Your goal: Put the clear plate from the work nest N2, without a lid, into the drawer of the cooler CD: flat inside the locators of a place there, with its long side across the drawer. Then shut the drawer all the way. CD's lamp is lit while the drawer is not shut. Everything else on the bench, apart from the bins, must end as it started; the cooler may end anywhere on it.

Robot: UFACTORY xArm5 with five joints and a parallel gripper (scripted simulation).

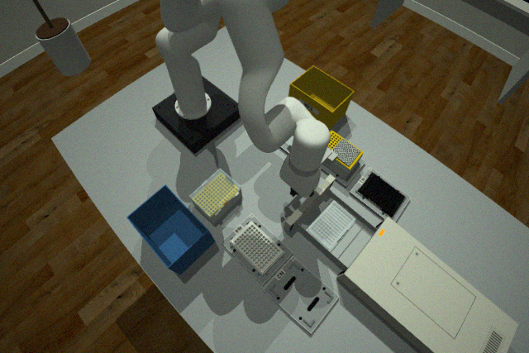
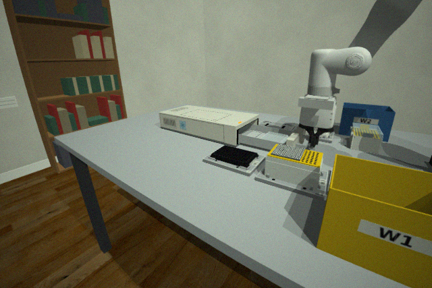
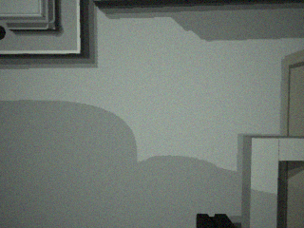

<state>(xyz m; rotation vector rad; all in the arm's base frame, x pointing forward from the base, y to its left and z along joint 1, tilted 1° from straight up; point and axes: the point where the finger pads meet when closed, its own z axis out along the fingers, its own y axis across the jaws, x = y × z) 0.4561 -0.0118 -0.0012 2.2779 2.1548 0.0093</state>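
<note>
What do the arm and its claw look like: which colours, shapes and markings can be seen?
The arm is plain white, built of thick rounded tubes with bulging joints, on a round flange over a square black base. One joint cap bears an embossed hexagon mark. The claw has a boxy white body and short dark fingers. No cables show.

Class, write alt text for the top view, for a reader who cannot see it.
A white arm's shut, empty end effector sits by the front of the cooler's open drawer, which holds a clear plate. The cooler's orange lamp is lit.
</note>
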